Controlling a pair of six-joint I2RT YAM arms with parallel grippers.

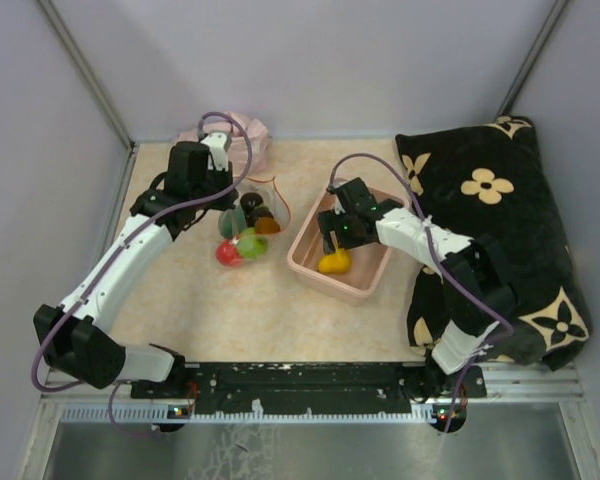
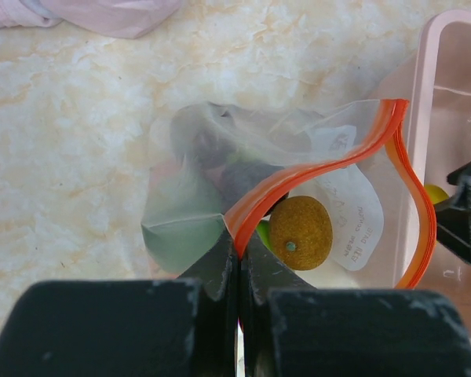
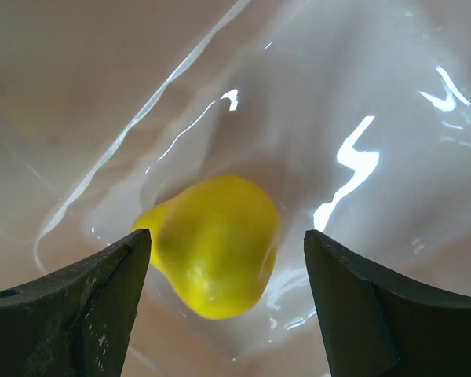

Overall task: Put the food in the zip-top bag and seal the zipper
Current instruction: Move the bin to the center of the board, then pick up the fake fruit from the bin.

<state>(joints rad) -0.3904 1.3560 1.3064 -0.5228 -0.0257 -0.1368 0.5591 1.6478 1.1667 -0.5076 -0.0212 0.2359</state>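
Note:
The clear zip-top bag (image 1: 252, 225) lies open between my arms, holding a red apple (image 1: 227, 254), a green apple (image 1: 252, 244), a dark purple ball (image 1: 252, 205) and a brown piece (image 2: 300, 233). My left gripper (image 1: 226, 201) is shut on the bag's red-orange zipper (image 2: 314, 161), pinching the strip at its near end (image 2: 239, 250); the rest of the strip curves open. My right gripper (image 1: 332, 240) is open inside the pink tub (image 1: 365, 285). Its jaws (image 3: 228, 263) stand on either side of a yellow pear-shaped piece (image 3: 216, 243), apart from it.
A black pillow with cream flowers (image 1: 495, 215) fills the right side, beside the right arm. A pink cloth (image 1: 242, 130) lies at the back behind the left wrist. The tub's rim (image 2: 447, 94) stands just right of the bag. Grey walls enclose the table.

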